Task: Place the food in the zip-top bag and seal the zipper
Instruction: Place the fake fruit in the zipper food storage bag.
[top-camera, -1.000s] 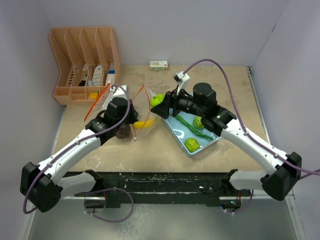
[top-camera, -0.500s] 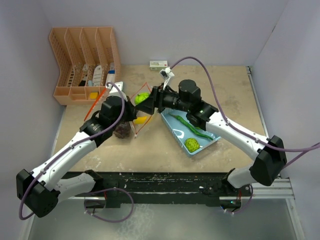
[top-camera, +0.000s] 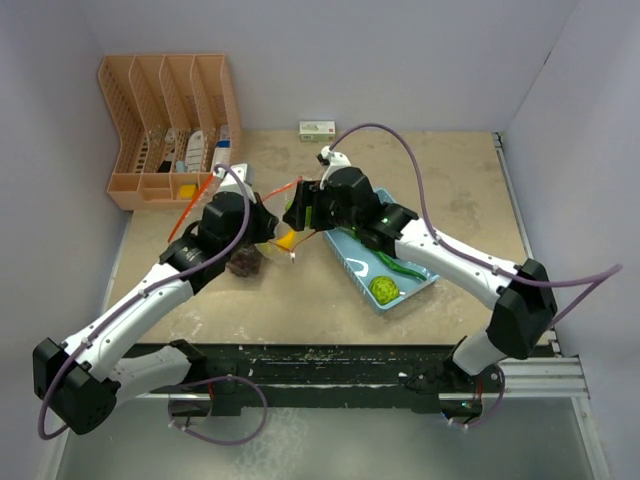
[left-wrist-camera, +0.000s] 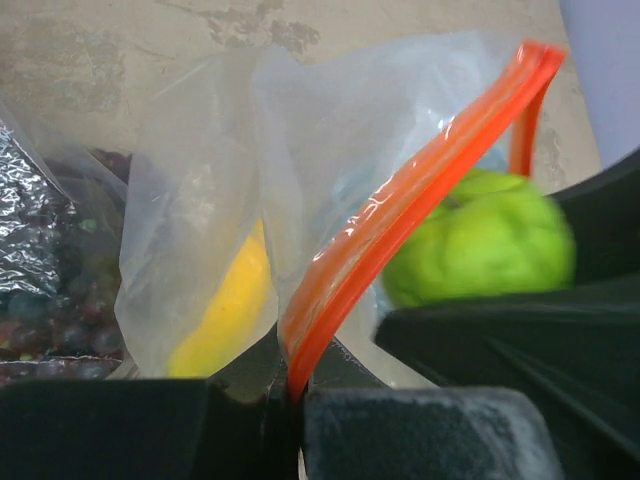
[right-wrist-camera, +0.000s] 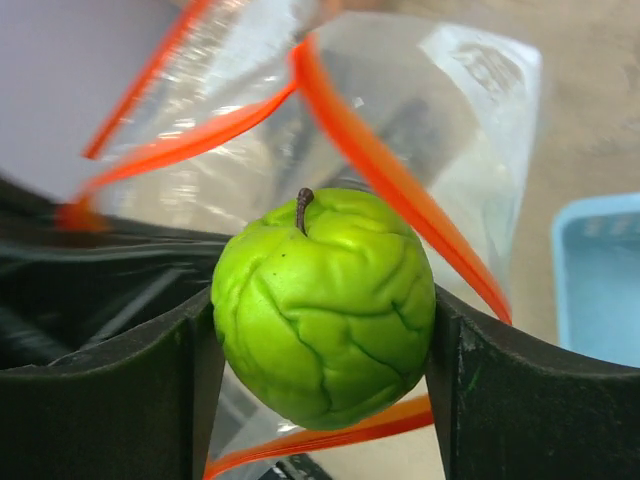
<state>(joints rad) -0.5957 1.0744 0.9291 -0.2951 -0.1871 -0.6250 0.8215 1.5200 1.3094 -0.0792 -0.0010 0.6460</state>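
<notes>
**Green fruit held at the mouth of the bag**

We see a tan table (top-camera: 450, 180) with an orange slotted desk organiser (top-camera: 170, 110) at its far left corner. Near the middle, the clear zip-top bag (left-wrist-camera: 200, 180) stands open, its orange zipper strip unsealed. To its right lies the light-blue plastic basket (top-camera: 352, 265), set at an angle.

The left gripper (left-wrist-camera: 290, 400) is clamped on the bag's orange zipper rim and holds that edge up. The right gripper (right-wrist-camera: 325, 320) is closed around a bumpy lime-green round fruit (right-wrist-camera: 325, 305), pinching it on both sides with the stem upward. That fruit sits right at the bag's open mouth, with zipper bands passing behind and below it. We cannot tell whether it has crossed the rim.

Inside the bag we make out the yellow banana; the dark red-purple grape bunch (left-wrist-camera: 50, 300) lies outside the bag, to its left. In the basket lie the long green vegetable (top-camera: 395, 265) and a second bumpy green fruit (top-camera: 383, 290). A small box (top-camera: 317, 130) rests by the back wall.
</notes>
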